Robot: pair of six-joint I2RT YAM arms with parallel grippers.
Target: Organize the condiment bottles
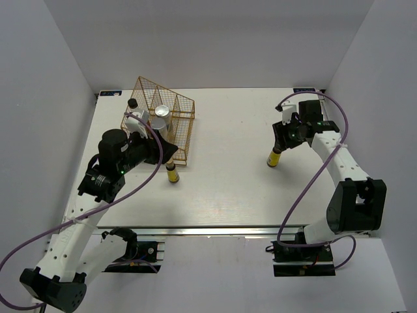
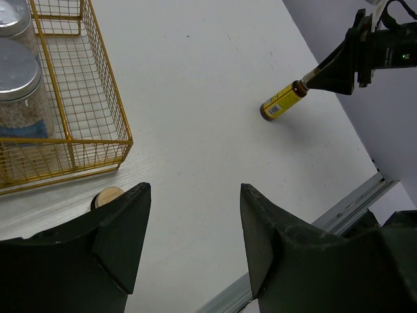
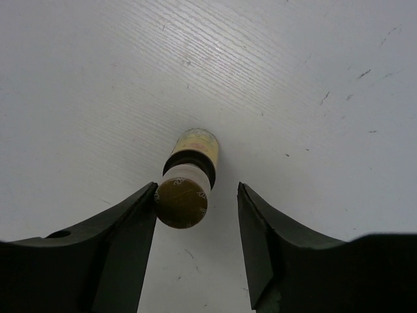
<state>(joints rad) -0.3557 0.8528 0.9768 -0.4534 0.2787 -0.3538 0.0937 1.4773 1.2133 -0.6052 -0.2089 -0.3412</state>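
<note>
Right wrist footage shows the right hand (image 3: 197,189) spread apart around the cap of a tiny yellow bottle (image 3: 184,195). The bottle stands upright on the worktop (image 3: 293,78), well apart from the gold wire rack (image 1: 172,130). The cap sits off-centre, against or nearly against one finger, with a clear gap to the other. If the hand were closed from here, the narrow-based bottle could be pushed sideways and tipped rather than clamped.

The left hand (image 2: 194,189) is likewise apart and empty, with the second yellow bottle (image 2: 107,195) well below the fingers at the rack's front corner. That bottle could be knocked over by a careless sweep lower down. Two silver-lidded jars (image 2: 18,78) are seen inside the rack. A black-capped bottle (image 1: 133,104) stands at its far left edge, and whether it is inside cannot be told.
</note>
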